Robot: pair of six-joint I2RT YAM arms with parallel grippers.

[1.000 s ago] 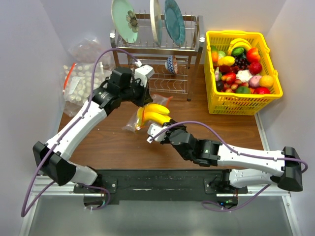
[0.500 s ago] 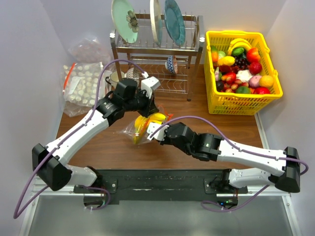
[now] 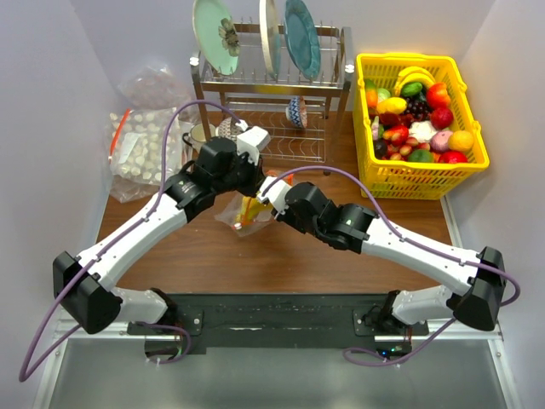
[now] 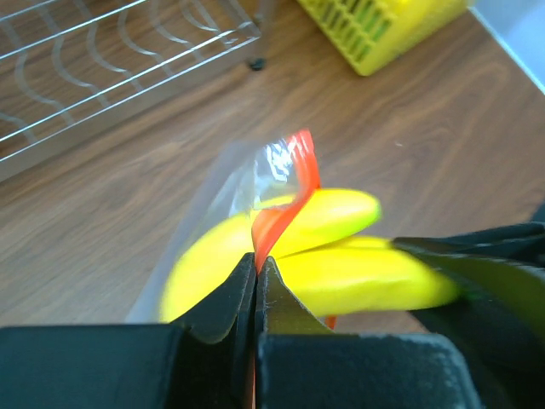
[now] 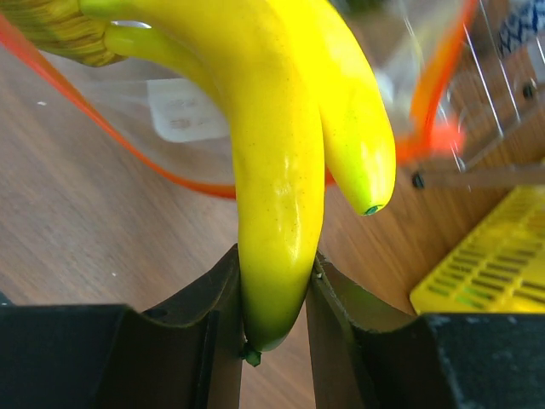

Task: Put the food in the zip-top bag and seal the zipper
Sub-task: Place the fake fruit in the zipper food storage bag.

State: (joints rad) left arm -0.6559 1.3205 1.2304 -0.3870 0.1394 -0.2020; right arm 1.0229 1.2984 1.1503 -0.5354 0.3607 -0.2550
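The bag point(image 4: 223, 175) is pinched at its zipper point(image 4: 295, 175) by the left fingers point(image 4: 245, 288) above the counter point(image 5: 77, 230). The banana point(image 5: 274, 170), clamped in the right fingers point(image 5: 223, 294), is held at the mouth. The mouth could be folded shut if snagged.

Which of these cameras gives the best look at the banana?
The right wrist view: the banana fills the picture, sharp, clamped in the right gripper. The left wrist view shows it blurred behind the red zipper. The top view shows only a small yellow patch between the arms.
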